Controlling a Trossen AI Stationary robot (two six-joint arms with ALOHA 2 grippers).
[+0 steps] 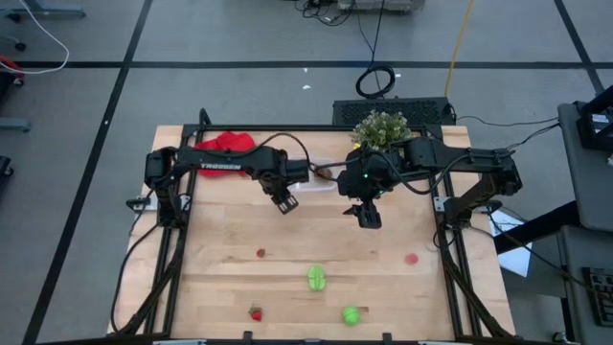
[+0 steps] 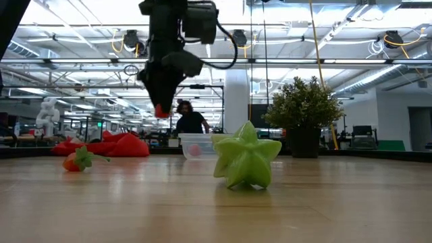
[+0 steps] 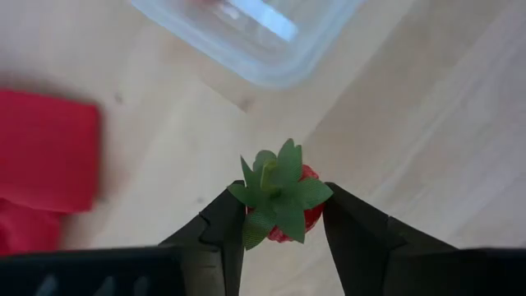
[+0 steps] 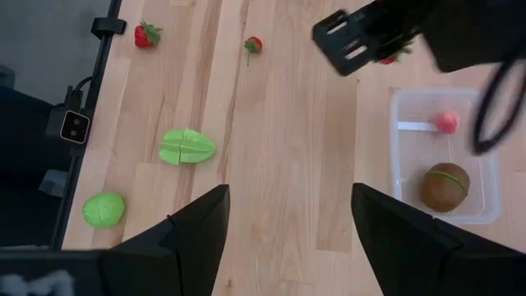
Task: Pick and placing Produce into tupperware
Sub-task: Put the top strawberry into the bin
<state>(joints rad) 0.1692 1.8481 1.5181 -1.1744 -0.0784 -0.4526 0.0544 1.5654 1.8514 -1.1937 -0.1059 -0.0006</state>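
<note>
Red strawberry [image 3: 286, 205] sits clamped in the left hand [image 3: 283, 234], lifted off the table [image 1: 230, 278], just short of the tupperware [image 3: 246, 37]. Right hand [image 4: 288, 238] hovers with fingers apart nearby.

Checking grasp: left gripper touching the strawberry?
Touching. The left wrist view shows both fingers pressed against the strawberry held in the left gripper.
</note>
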